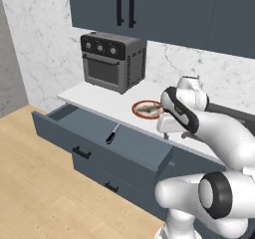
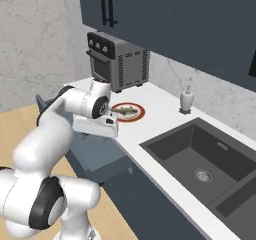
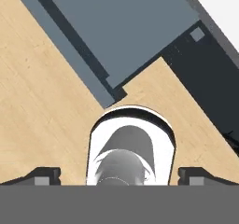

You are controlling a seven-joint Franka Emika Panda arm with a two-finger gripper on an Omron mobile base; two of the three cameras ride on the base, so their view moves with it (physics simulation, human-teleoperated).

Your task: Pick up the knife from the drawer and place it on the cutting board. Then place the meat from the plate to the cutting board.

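Left base view: the drawer [image 1: 99,138] is seen pulled well out from under the white desk [image 1: 107,101], its black bar handle on the front facing the wooden floor [image 1: 35,193]. The knife [image 1: 113,133] is noted lying flat on the drawer bottom, toward the back wall, black handle nearest the drawer front and silver blade angled up toward the desk edge. On the desk, the plate [image 1: 139,105] with its red rim is found just right of a dark toaster oven [image 1: 113,61], and the meat [image 1: 148,109] rests on its pale centre. The hand [image 1: 168,127] is held above the right end of the open drawer, beside the desk edge and apart from the knife. Hand view: the fingertips [image 3: 44,176] are seen set wide apart at the two lower corners, with nothing between them; the drawer interior and floor are seen beyond. Right base view: a white soap dispenser [image 2: 186,100] stands behind a dark sink [image 2: 210,159]; the plate [image 2: 135,115] is partly hidden by the arm.
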